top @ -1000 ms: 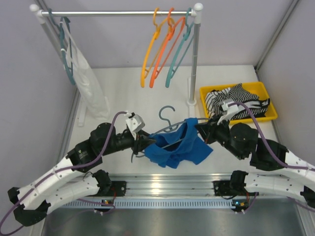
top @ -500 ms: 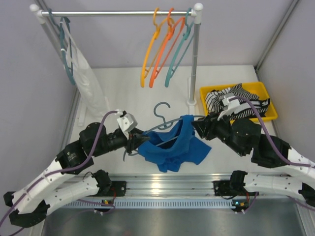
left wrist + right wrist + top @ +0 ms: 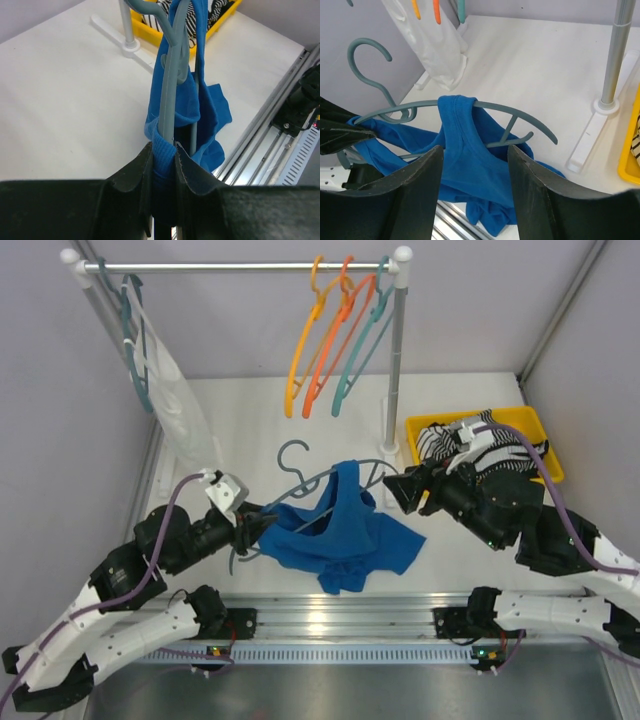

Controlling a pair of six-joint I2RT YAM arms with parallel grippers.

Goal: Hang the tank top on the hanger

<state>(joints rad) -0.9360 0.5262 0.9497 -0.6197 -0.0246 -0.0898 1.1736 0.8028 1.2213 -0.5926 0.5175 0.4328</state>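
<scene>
The slate-teal hanger [image 3: 300,490] is held above the table with its hook [image 3: 368,48] up. My left gripper [image 3: 252,528] is shut on its left end together with a fold of the royal-blue tank top [image 3: 165,150]. One strap [image 3: 454,111] lies over the hanger's arm [image 3: 520,111]. The rest of the tank top [image 3: 340,535] hangs down onto the table. In the left wrist view the hanger [image 3: 169,95] runs straight out from the jaws. My right gripper [image 3: 392,490] is just right of the hanger's free end, open, with nothing between its fingers [image 3: 415,175].
A clothes rail [image 3: 240,267] on a white post [image 3: 397,360] carries orange hangers [image 3: 318,340], a lighter teal hanger [image 3: 362,345] and a white garment [image 3: 182,405]. A yellow tray [image 3: 548,445] holds a striped garment [image 3: 445,440]. A metal rail [image 3: 340,620] runs along the near edge.
My right gripper has opened, let go of the tank top and risen a little. My left arm has pulled the hanger and top to the left.
</scene>
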